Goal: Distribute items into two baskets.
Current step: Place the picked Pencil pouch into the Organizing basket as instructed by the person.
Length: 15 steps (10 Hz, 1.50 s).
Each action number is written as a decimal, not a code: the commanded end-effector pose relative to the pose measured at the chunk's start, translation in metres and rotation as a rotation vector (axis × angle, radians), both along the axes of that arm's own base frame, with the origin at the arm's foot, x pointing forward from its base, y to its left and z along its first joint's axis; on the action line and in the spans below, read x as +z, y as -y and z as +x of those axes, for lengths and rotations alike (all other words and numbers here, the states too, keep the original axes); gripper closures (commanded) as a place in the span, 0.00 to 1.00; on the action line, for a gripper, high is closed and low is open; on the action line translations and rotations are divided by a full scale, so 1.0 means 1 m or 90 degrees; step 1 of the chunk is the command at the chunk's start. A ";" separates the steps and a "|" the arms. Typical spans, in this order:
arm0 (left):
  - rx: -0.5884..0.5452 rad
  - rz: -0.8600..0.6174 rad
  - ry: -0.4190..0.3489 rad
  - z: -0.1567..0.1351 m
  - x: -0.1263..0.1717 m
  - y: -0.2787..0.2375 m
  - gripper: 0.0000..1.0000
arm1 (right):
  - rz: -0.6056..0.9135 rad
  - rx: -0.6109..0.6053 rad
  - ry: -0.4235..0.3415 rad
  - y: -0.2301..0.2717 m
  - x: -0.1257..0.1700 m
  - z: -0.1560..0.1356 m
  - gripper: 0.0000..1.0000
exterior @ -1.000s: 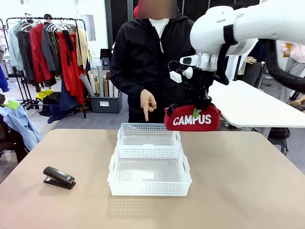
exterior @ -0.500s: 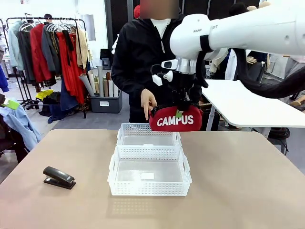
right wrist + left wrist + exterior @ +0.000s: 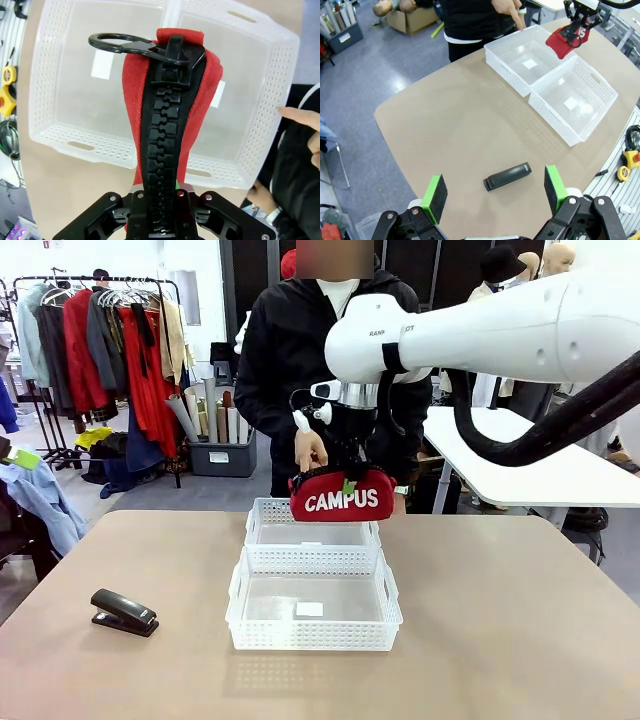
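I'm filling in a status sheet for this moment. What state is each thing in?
red pouch: zipped shut, held in the air over the baskets.
right gripper: shut on the red pouch.
stapler: closed, lying on the table, untouched.
left gripper: open, holding nothing, above the stapler.
far basket: empty.
near basket: empty.
person's hand: forefinger pointing down at the far basket.

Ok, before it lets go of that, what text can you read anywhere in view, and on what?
"CAMPUS": white letters on the red pouch, held in the right gripper above the far basket.
Small dark print on the right arm: too small to read.
The white sticker in the near basket: no print I can make out.
The stapler: no lettering visible.
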<state>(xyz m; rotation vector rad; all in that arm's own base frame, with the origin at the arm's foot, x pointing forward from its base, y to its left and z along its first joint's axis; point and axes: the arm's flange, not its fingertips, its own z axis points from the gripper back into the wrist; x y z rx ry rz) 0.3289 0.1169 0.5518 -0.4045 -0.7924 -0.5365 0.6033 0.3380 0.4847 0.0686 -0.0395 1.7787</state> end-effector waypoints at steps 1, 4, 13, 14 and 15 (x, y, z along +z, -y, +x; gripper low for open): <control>-0.011 -0.009 0.008 0.000 -0.001 0.000 0.00 | -0.023 -0.034 0.012 -0.013 -0.002 0.016 1.00; -0.011 -0.009 0.008 0.000 -0.001 0.000 0.00 | -0.018 -0.057 0.000 -0.021 -0.022 0.031 1.00; -0.011 -0.009 0.008 0.000 -0.001 0.000 0.00 | -0.013 -0.057 0.032 -0.040 -0.070 0.050 1.00; -0.011 -0.009 0.008 0.000 -0.001 0.000 0.00 | -0.011 -0.053 0.038 -0.043 -0.075 0.050 1.00; -0.011 -0.009 0.008 0.000 -0.001 0.000 0.00 | -0.012 -0.051 0.036 -0.045 -0.079 0.051 1.00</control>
